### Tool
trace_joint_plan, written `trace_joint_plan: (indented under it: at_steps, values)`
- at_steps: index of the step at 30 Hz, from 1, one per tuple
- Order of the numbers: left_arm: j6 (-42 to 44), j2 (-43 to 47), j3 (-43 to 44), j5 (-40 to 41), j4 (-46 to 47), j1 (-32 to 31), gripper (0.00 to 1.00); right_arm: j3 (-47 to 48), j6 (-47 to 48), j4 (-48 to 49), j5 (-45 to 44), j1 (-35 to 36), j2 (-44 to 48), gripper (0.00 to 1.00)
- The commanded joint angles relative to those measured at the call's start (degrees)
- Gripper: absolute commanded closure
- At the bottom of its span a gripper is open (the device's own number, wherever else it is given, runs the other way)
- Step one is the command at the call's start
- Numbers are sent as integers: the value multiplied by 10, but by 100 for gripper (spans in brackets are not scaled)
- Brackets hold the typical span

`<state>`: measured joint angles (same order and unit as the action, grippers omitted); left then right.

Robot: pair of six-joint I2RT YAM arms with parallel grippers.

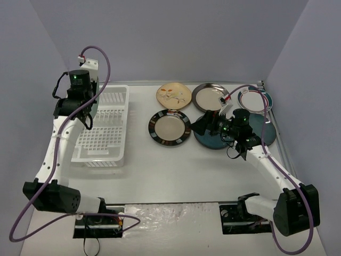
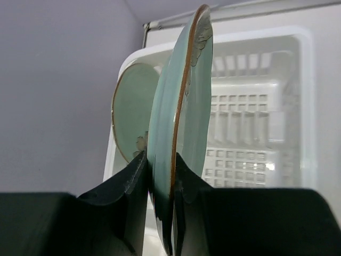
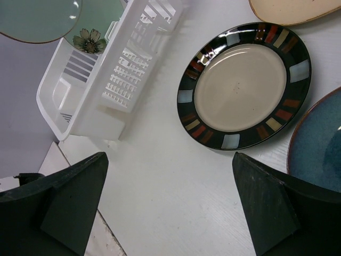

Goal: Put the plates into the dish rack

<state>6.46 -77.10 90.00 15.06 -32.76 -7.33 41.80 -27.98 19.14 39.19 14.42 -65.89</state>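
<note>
**Teal plate held on edge over the dish rack**

The left pincer is clamped on the lower rim of a light teal plate, which it holds upright on its edge above the white dish rack. A second teal plate stands on edge inside the rack at one end, near the held one; whether the two touch cannot be told. To the right of the rack and well apart from it, the right pincer hovers with its jaws wide apart and grips nothing. It is over the bench, between a dark-rimmed beige plate and a dark blue plate. Farther right of the rack, a tan floral plate, another beige plate and a white plate with a teal-and-red rim lie flat.
</note>
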Motion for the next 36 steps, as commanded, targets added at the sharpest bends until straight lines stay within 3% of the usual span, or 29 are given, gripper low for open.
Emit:
trace_joint_plan:
  at_steps: [1, 11, 25, 36]
  values:
    - [96, -41, 40, -23, 116, 60, 100, 9, 20, 30, -3, 8, 15, 0]
    - [144, -127, 54, -74, 154, 148, 100, 8, 33, 26, 6, 20, 8, 0]
    - [137, -196, 38, -96, 193, 180, 100, 8, 39, 28, 20, 23, 5, 0]
    - [122, -199, -14, -95, 228, 185, 100, 8, 36, 34, 26, 23, 6, 0]
